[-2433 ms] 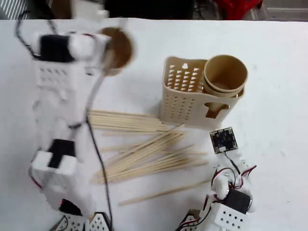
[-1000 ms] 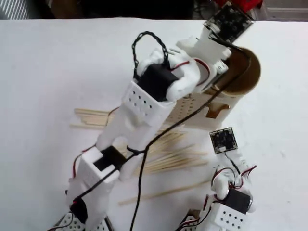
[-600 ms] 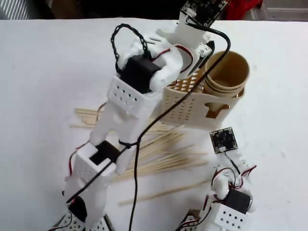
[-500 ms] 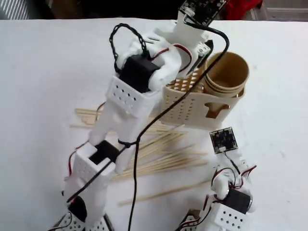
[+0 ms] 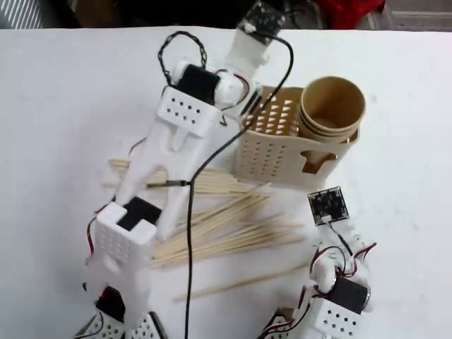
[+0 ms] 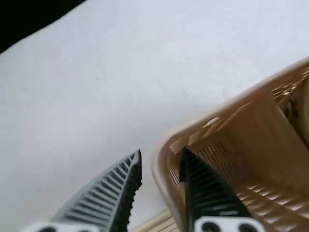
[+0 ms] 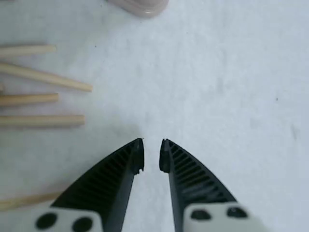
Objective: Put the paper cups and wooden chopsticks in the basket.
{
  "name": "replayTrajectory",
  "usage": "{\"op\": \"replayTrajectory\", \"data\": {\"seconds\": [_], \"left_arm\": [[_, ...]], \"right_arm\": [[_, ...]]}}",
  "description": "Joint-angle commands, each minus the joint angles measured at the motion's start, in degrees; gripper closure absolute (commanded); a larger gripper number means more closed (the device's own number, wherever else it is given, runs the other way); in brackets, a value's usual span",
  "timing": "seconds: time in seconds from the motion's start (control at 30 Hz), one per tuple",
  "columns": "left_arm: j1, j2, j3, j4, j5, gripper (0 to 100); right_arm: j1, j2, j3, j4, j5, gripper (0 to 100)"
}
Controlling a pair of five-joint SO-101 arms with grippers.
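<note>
The left tool, jaws apart, is straddling the basket rim. Paper cups are sitting stacked inside the basket; chopsticks are lying on the worktop, the right tool hovering slightly parted nearby.

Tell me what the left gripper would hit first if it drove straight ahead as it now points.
Most likely the beige perforated plastic basket: the left gripper straddles its rim, half of it inside and facing the basket's wall. Beyond that lies the white table; depth is hard to judge.
</note>
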Motion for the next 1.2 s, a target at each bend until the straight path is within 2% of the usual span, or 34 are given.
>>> {"op": "replayTrajectory", "data": {"seconds": [0.0,0.1,0.23,0.4,0.7,1.07,1.17], "left_arm": [[-0.66,-0.57,5.45,-3.16,0.35,86],[-0.66,-0.57,10.99,-7.56,0.26,88],[-0.31,-0.57,18.02,-16.53,0.35,98],[-0.84,-0.84,21.01,-23.21,0.44,98],[-3.38,-0.84,17.85,-23.74,0.53,98],[-12.62,-1.19,16.88,-23.47,0.09,98],[-14.46,-1.36,16.79,-21.89,-2.99,98]], "right_arm": [[-0.31,-0.92,0.53,0.31,0.26,93.2],[-0.31,-0.92,0.53,0.31,0.26,93.2],[-0.31,-0.92,0.53,0.31,0.26,93.2],[-0.31,-0.92,0.53,0.31,0.26,93.2],[-0.31,-0.92,0.53,0.31,0.26,93.2],[-0.31,-0.92,0.53,0.22,0.26,93.2],[-0.31,-0.92,0.53,0.22,0.26,93.2]]}}
